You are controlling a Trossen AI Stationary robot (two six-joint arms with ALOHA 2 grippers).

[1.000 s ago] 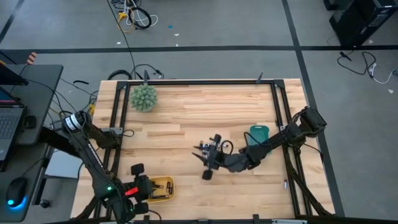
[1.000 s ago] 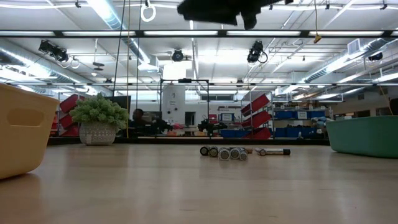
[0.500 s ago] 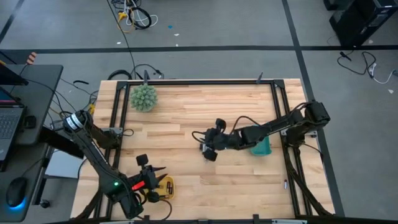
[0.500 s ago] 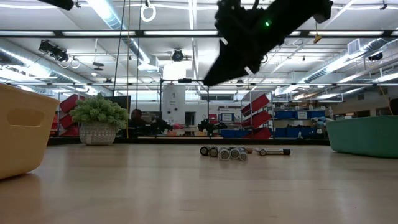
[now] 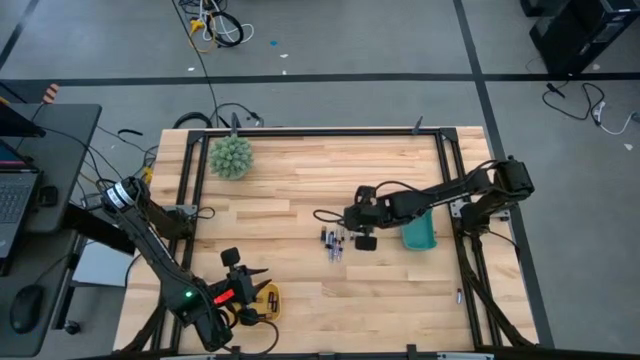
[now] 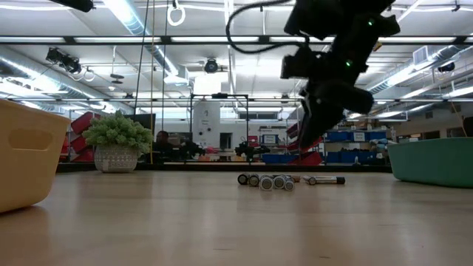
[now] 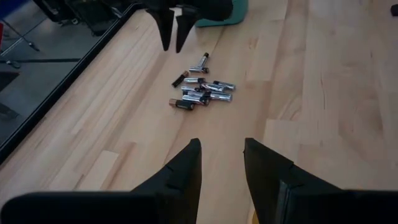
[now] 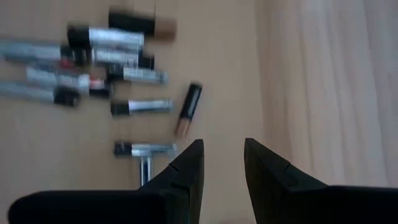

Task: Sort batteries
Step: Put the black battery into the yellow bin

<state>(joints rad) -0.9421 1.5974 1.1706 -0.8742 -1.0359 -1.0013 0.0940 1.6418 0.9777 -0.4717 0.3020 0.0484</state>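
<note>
From where I stand, the small cylindrical batteries [image 5: 333, 241], some dark and some silvery-grey, lie loose in one cluster near the middle of the pale wooden tabletop [image 5: 300, 180]. A few others are already in the yellow bin. That makes sense for a sorting job: the pile sits between the two containers, so either arm can reach it.

The right gripper [image 5: 363, 238] hangs above the tabletop just beside the cluster, on the side toward the teal plastic bin [image 5: 420, 230]. Its jaws stand a little apart with nothing between them, and they point down at the batteries. I judge it is lining up to pick one.

The left gripper [image 5: 243, 275] waits at the near left corner, next to the yellow plastic bin [image 5: 268, 300]. Its jaws are also apart and empty, and its camera looks across at the pile. It seems parked there to keep clear.

A spiky green ball-shaped plant [image 5: 231, 157] sits at the far left corner, well apart from everything.
</note>
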